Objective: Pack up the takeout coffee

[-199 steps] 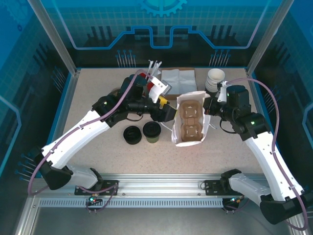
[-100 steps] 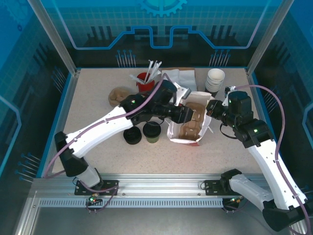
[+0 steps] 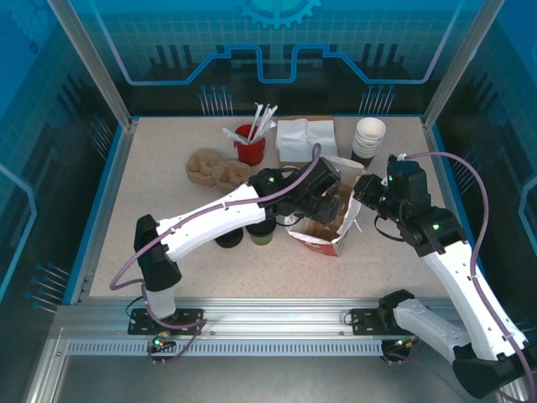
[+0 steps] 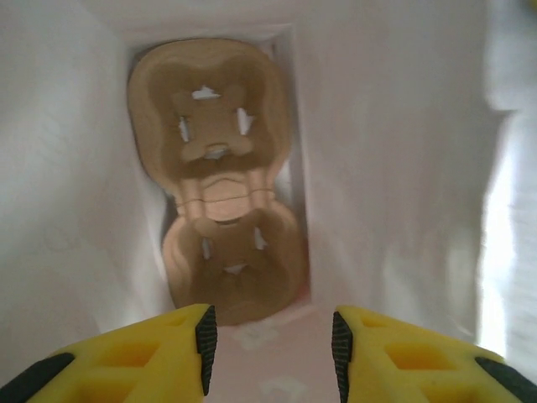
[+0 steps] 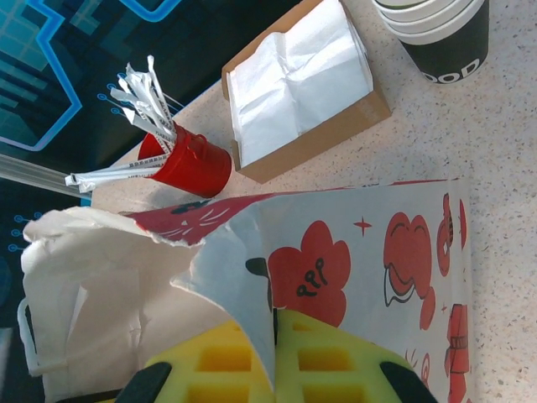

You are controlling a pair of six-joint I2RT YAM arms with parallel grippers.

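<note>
The takeout coffee (image 3: pixel 263 235), a short olive-brown cup with a black lid, stands on the table left of the red-and-white bag (image 3: pixel 329 233), partly under my left arm. My left gripper (image 4: pixel 268 344) is inside the bag's mouth (image 3: pixel 323 200), open, with nothing between its fingers. Below it a brown pulp cup carrier (image 4: pixel 220 180) lies on the bag's bottom. My right gripper (image 5: pixel 273 336) is shut on the bag's upper edge (image 5: pixel 243 277), holding it on the right side (image 3: pixel 362 191).
A low black ring piece (image 3: pixel 227 238) sits just left of the coffee. At the back are another pulp carrier (image 3: pixel 210 165), a red cup of straws (image 3: pixel 250 144), a napkin box (image 3: pixel 304 137) and stacked lidless cups (image 3: pixel 369 138).
My left arm has swung right and pushed its gripper down into the bag, its jaws narrower than before. The bag has tipped and shifted. The right gripper keeps its pinch.
</note>
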